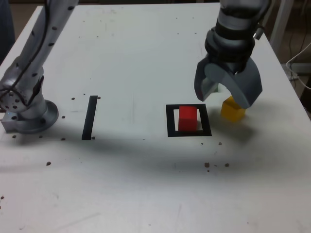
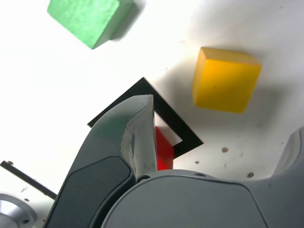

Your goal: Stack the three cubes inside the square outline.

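The red cube [image 1: 188, 119] sits inside the square outline [image 1: 170, 121]. In the wrist view the red cube [image 2: 164, 151] is mostly hidden behind a finger [image 2: 137, 137], and only part of the square outline [image 2: 187, 137] shows. The yellow cube [image 1: 232, 110] [image 2: 225, 80] rests on the table just to the exterior view's right of the outline. The green cube [image 2: 90, 19] lies beyond it; in the exterior view only a sliver of the green cube [image 1: 214, 89] shows between the fingers. My gripper [image 1: 222, 97] [image 2: 221, 124] hangs open over the yellow cube, holding nothing.
A straight black strip [image 1: 90, 117] lies on the white table toward the exterior view's left, near the arm's round base [image 1: 29, 114]. Small dark specks dot the table [image 1: 146, 184]. The table's edge runs close by on the exterior view's right.
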